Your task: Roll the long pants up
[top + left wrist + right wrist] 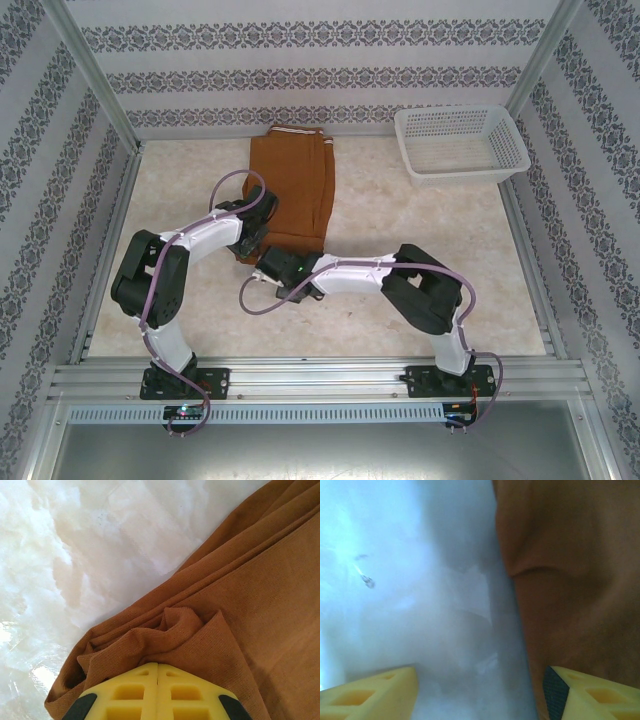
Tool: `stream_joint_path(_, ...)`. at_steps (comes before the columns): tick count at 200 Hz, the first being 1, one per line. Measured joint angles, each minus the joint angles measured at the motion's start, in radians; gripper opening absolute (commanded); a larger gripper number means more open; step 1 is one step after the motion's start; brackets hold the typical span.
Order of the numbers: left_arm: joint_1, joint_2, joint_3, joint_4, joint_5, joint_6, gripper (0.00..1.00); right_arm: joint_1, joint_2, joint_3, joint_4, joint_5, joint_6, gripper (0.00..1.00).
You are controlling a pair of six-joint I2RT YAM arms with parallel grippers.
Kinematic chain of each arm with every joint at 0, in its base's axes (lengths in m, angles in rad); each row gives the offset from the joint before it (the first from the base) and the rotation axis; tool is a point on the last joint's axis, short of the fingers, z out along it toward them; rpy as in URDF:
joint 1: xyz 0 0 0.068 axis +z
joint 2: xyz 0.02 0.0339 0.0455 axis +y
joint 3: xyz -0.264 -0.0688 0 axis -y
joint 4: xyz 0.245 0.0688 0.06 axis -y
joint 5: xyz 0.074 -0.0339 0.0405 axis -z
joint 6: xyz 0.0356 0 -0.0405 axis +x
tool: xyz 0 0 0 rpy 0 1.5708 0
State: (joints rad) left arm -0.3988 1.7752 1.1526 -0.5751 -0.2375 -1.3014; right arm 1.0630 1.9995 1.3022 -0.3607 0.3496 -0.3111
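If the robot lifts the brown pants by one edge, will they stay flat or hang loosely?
Probably floppy: the pants pucker into soft folds at the left pincer. Likely light, the cloth looks thin. It may slide on the smooth table.

No legible text, label, brand, number or sign anywhere.

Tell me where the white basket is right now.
In the top view the white basket sits at the far right corner of the table, to the right of the long pants and apart from them.
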Motion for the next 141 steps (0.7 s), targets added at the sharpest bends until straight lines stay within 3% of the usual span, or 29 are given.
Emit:
stream_joint_path(83, 0.004, 0.001, 0.0, 0.005, -0.006, 0.011, 0.02, -0.026, 0.066, -0.001, 0.264, 0.183, -0.262, 0.71)
stream_joint_path(117, 0.018, 0.014, 0.0, 0.018, -0.023, 0.015, 0.02, -0.047, 0.092, 0.0, 0.333, 0.171, -0.329, 0.56)
stream_joint_path(141, 0.022, 0.016, 0.003, 0.027, -0.032, 0.015, 0.02, -0.072, 0.107, 0.011, 0.335, 0.11, -0.324, 0.33)
